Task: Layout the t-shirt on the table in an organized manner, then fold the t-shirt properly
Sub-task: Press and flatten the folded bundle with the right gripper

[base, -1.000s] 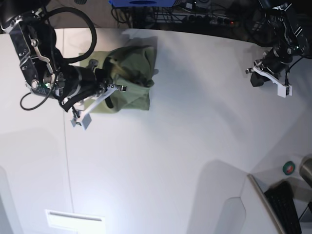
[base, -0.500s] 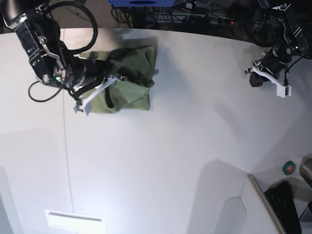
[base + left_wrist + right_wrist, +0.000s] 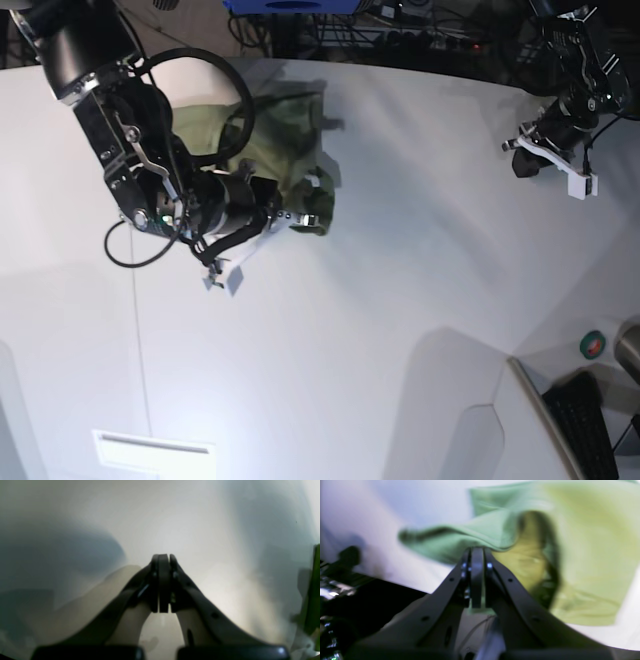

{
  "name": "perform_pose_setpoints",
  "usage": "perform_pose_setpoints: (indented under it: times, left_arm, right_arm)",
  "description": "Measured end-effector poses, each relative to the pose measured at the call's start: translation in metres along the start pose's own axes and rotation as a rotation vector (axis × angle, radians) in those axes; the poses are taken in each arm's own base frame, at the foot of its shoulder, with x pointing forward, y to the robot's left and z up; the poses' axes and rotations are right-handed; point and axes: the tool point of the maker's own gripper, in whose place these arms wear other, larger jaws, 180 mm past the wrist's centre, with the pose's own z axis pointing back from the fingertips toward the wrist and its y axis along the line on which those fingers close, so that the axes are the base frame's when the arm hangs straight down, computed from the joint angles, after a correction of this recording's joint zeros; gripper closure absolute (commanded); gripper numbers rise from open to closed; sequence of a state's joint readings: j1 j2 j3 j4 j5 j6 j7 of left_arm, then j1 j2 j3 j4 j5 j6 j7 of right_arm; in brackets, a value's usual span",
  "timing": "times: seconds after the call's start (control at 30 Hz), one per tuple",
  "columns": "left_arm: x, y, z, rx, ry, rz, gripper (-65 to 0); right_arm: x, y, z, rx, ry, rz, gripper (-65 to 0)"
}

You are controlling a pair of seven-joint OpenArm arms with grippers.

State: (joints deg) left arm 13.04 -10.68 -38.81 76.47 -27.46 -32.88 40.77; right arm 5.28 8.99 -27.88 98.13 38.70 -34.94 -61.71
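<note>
The green t-shirt (image 3: pixel 280 140) lies bunched at the back left of the white table (image 3: pixel 400 300). Part of it is drawn up and over toward the right. My right gripper (image 3: pixel 300 221) is shut on a fold of that cloth, just right of the heap. In the right wrist view the closed fingers (image 3: pixel 477 555) pinch a green edge, and the rest of the t-shirt (image 3: pixel 582 542) hangs in blurred folds beyond. My left gripper (image 3: pixel 580 185) hovers at the far right of the table, shut and holding nothing. Its closed gripper (image 3: pixel 162 557) shows over bare white table (image 3: pixel 200 517).
A thin dark seam (image 3: pixel 135 330) runs down the table's left side. A white label (image 3: pixel 155 450) sits near the front edge. At the front right are a keyboard (image 3: pixel 590 425), a round green and red item (image 3: pixel 593 345) and a metal cylinder (image 3: pixel 630 350). Cables (image 3: pixel 400 30) crowd the back.
My right arm has swung right and toward the front with the shirt's edge in its grip, dragging the cloth over itself. The left arm has stayed put.
</note>
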Motion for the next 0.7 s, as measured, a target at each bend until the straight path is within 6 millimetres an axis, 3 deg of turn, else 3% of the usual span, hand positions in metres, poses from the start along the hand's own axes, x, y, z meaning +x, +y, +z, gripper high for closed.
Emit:
perform_pose_setpoints:
  times: [0.07,0.13,0.23,0.3,0.4,0.6,0.7]
  left_arm:
    - [0.001,0.0,0.0,0.0,-0.002,-0.001,0.0]
    - [0.0,-0.001,0.0,-0.002,0.0,-0.001,0.0]
    - [0.0,0.0,0.0,0.001,0.001,-0.001,0.0]
    - [0.0,0.0,0.0,-0.001,-0.001,0.0,0.0]
    - [-0.002,0.0,0.001,0.001,0.003,0.0,0.0]
    - [-0.001,-0.002,-0.001,-0.005,0.002,-0.003,0.0]
    - [-0.001,-0.004,-0.002,-0.009,0.002,-0.004,0.0]
  right_arm:
    - [0.004,0.008,-0.01,0.002,0.019,-0.015,0.0]
    - [0.027,0.02,-0.011,0.02,-0.04,0.062,0.0]
    - [0.05,0.033,0.012,0.057,-0.133,0.196,0.0]
    - [0.055,0.025,0.03,0.037,-0.168,0.199,0.0]
    - [0.037,0.006,0.032,-0.006,-0.117,0.152,0.0]
    - [-0.043,-0.019,0.007,-0.035,0.09,0.078,0.0]
    - [-0.065,-0.03,-0.003,-0.057,0.138,0.045,0.0]
